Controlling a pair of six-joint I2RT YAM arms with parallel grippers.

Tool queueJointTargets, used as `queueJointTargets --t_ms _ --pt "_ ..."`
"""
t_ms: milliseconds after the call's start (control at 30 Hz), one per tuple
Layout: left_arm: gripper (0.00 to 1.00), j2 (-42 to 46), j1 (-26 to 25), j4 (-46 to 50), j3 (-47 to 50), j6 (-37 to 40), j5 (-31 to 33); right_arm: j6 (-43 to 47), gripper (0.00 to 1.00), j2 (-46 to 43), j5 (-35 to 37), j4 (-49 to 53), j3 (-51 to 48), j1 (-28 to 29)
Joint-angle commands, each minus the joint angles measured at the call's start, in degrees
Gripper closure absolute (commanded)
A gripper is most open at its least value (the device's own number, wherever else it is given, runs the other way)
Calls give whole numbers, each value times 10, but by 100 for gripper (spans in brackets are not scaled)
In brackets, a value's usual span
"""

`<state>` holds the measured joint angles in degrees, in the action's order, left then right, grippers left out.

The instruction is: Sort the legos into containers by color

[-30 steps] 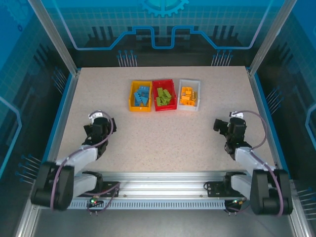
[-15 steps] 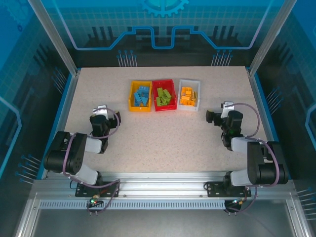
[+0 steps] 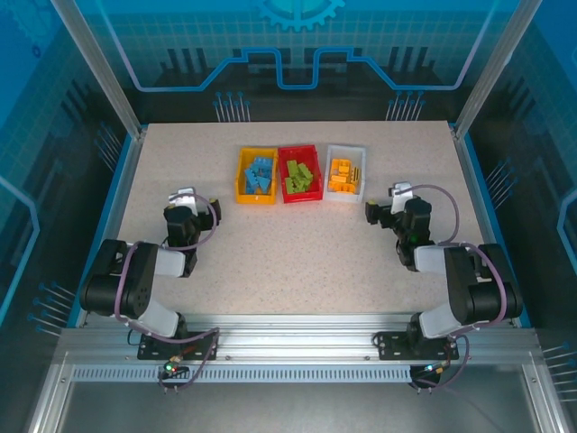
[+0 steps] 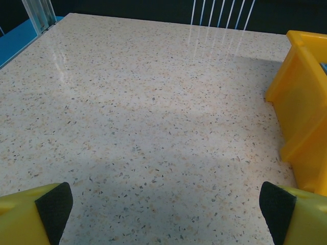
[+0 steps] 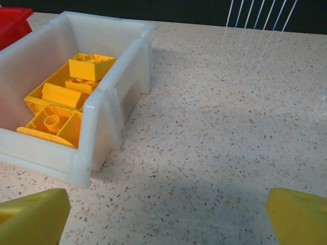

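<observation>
Right gripper [image 5: 166,214] moved nearer white bin [image 5: 102,127].
I see it and left gripper [image 4: 166,212] spread apart, empty; blue legos [image 3: 259,176] in yellow bin [image 3: 240,178], green legos [image 3: 301,179] in red bin [image 3: 282,173], yellow legos [image 5: 76,84] in white.

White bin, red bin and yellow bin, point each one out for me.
white bin [image 5: 102,131], right wrist view, near corner wall
red bin [image 3: 299,149], top external view, far rim
yellow bin [image 4: 301,102], left wrist view, outer side wall

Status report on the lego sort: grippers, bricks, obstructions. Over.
Left gripper, right gripper open, empty. Blue legos in yellow bin, green legos in red bin, yellow legos in white bin. Path clear.
</observation>
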<state>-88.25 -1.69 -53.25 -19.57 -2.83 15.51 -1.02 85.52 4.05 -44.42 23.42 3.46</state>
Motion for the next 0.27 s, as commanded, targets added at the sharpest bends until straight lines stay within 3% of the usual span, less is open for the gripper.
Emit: queueJointTargets --t_ms 0,233 --pt "1 -4 6 -12 -11 2 -12 12 0 6 15 5 9 6" --pt "1 -4 6 -11 -12 3 -12 11 0 6 15 4 8 4"
